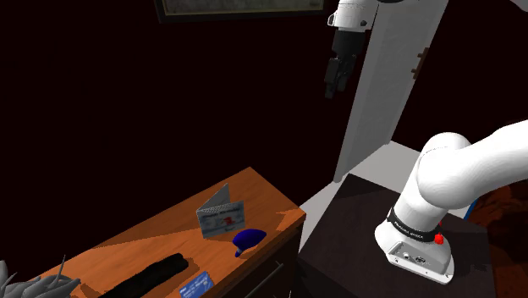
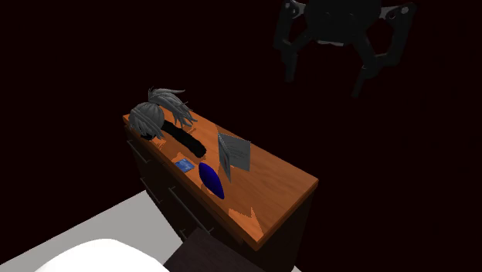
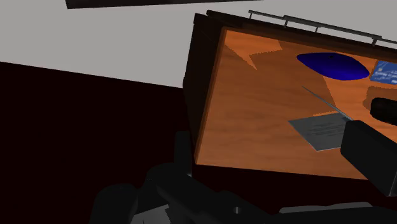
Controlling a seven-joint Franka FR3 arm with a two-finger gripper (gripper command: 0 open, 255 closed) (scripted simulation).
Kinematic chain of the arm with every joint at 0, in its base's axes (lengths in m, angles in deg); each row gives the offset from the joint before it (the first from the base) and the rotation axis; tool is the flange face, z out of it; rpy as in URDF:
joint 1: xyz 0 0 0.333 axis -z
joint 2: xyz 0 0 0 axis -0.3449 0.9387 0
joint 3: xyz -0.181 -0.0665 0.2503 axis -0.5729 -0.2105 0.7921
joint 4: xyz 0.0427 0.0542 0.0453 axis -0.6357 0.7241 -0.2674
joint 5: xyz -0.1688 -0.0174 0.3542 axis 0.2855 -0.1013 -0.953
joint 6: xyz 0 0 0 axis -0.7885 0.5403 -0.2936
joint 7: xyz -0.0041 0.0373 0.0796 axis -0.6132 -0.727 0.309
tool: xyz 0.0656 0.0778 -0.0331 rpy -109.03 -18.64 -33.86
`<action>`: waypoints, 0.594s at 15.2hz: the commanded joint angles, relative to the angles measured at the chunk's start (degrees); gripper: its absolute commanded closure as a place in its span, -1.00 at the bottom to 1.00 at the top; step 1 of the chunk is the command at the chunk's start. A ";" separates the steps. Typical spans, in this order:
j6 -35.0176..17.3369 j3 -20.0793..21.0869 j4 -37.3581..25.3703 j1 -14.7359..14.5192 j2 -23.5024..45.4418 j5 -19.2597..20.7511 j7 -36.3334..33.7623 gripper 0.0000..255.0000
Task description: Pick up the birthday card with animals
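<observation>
Hanging over the tabletop (image 2: 278, 181) with jaws wide in the second exterior view. Side-on from the shoulder, high up and well to the right of the half-open card (image 1: 222, 212).

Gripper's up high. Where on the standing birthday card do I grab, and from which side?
The birthday card stands upright on its lower edge, opened in a V. I'd bring the open gripper straight down from above and pinch the top edge near the fold, where both leaves meet and it is likely stiffest. The blue object beside it leaves that approach free.
</observation>
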 commanded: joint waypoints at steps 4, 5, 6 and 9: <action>-4.00 3.22 1.90 -0.90 2.07 -1.72 -3.41 -1.00; -5.36 4.30 2.38 -1.20 2.92 -2.26 -4.53 -1.00; -6.72 5.37 2.79 -1.51 3.85 -2.77 -5.65 -1.00; -10.85 8.57 3.56 -2.36 7.13 -4.13 -9.00 -1.00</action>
